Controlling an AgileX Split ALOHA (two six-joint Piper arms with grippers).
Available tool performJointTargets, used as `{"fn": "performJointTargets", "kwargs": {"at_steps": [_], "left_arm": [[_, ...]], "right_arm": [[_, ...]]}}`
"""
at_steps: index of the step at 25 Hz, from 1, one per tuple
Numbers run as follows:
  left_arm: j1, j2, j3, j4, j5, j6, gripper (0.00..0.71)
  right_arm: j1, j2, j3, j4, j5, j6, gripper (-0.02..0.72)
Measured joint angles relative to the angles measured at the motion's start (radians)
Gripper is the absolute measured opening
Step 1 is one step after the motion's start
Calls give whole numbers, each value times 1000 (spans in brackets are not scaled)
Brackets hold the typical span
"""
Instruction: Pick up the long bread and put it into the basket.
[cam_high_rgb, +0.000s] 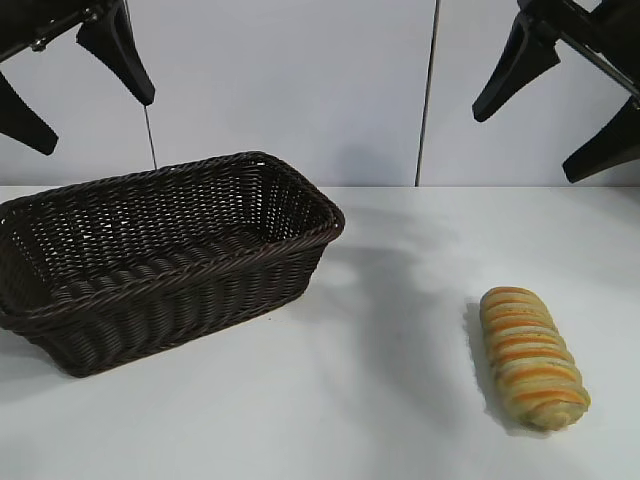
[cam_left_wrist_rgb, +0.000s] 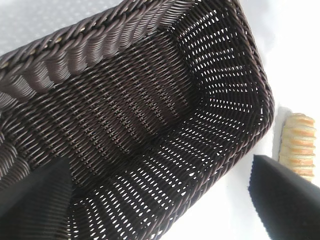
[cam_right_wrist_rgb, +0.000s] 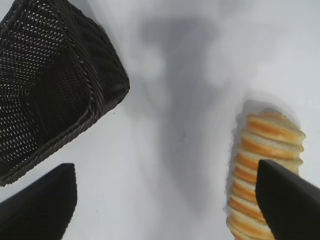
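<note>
Below the spread, empty right gripper (cam_high_rgb: 560, 100) lies the long tan loaf with orange-brown twisted ridges (cam_high_rgb: 532, 357) on the white tabletop (cam_high_rgb: 380, 400). It looks light and soft; grip gently across its middle. The left gripper (cam_high_rgb: 75, 85), spread too, hangs over the dark brown wicker basket (cam_high_rgb: 160, 290).

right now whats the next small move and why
Probably lower the right gripper toward the long bread. Both grippers hang open high above the table, the left gripper over the basket, which holds nothing. The bread lies untouched on the table at the right, nearly under the right arm.
</note>
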Motion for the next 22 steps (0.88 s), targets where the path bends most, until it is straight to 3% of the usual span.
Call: {"fn": "performJointTargets", "kwargs": {"at_steps": [15,22], "left_arm": [[0,0,0,0,-13,0,695],[0,0,0,0,-86,0,695]], "right_arm": [[0,0,0,0,0,0,695],[0,0,0,0,1,0,695]]}}
